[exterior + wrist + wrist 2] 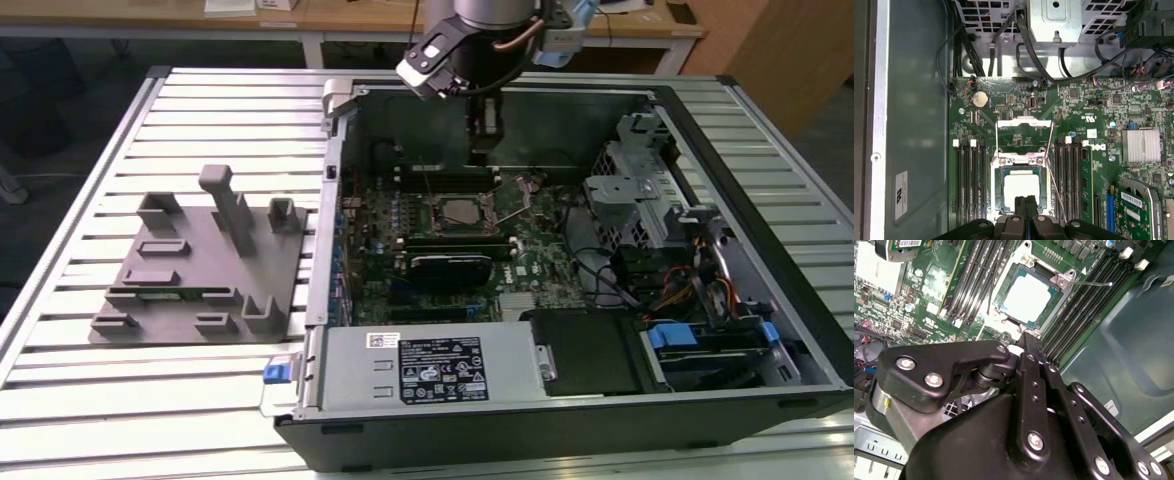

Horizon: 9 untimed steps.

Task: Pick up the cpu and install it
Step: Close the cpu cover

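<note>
1. The small square cpu with a pale silvery metal top (461,210) is seen lying in the open socket of the green motherboard (541,250).
2. Seating is judged sound only if the chip lies level, with its edges inside the frame; no tilt is seen.
3. The black tool (483,155) is held vertically, pointing down, at twelve o'clock of the cpu in the exterior view. Its fingers are pressed together and nothing is pinched.

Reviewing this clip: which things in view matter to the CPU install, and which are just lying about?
Job: cpu, lying in the open socket; gripper, fingers together, over the board beside it.
Lying about: power supply, grey fixture block, coin battery, heatsink.
</note>
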Each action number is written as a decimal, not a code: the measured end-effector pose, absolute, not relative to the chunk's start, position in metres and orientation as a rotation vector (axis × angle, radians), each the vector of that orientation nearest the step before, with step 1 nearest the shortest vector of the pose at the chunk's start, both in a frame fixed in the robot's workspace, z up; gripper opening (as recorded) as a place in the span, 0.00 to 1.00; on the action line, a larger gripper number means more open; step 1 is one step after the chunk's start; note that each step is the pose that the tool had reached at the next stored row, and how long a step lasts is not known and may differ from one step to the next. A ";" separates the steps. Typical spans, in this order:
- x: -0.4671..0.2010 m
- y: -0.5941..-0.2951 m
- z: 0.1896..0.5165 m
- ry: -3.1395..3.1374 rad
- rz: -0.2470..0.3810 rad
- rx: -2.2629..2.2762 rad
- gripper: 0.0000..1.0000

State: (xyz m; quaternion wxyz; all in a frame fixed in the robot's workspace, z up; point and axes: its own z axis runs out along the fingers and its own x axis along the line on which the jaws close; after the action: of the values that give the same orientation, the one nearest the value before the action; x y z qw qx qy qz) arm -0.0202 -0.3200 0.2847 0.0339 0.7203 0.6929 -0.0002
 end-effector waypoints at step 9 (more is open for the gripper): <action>-0.010 -0.319 0.285 2.131 -0.001 2.215 0.11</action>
State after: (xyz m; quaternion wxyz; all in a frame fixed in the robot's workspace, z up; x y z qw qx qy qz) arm -0.0096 -0.3194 0.2848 0.0339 0.7203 0.6929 -0.0002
